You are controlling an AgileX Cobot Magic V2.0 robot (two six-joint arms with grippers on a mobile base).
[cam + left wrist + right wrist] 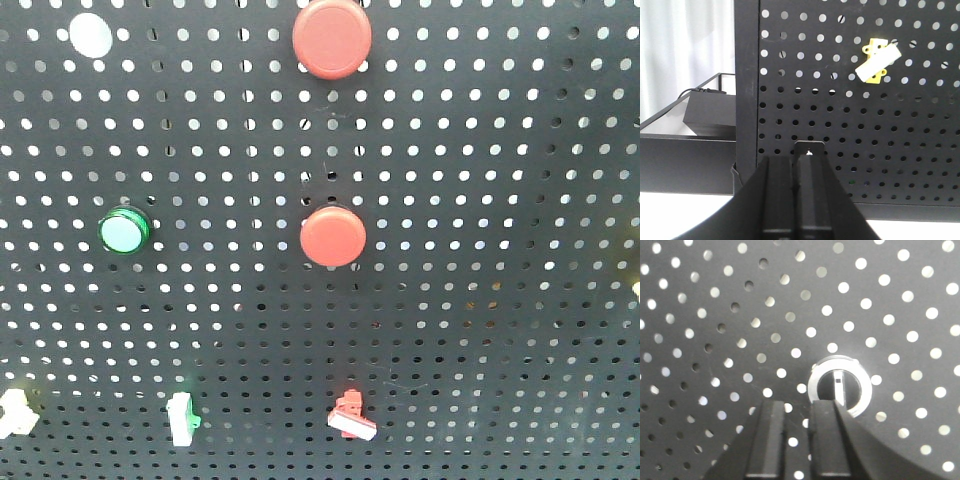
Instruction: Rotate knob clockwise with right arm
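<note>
The right end effector, its fingers narrowly parted and holding nothing, sits just below-left of the knob on the pegboard, with no board edge visible nearby. It should shift right, straddle the knob's centre bar, clamp firmly, then twist clockwise.

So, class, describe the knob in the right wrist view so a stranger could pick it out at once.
Start with the dark pegboard filling the right wrist view. Just above the tips of the right pincer sits the knob. Unlike the plain holes around it, it has a shiny silver ring around a pale upright handle.
</note>
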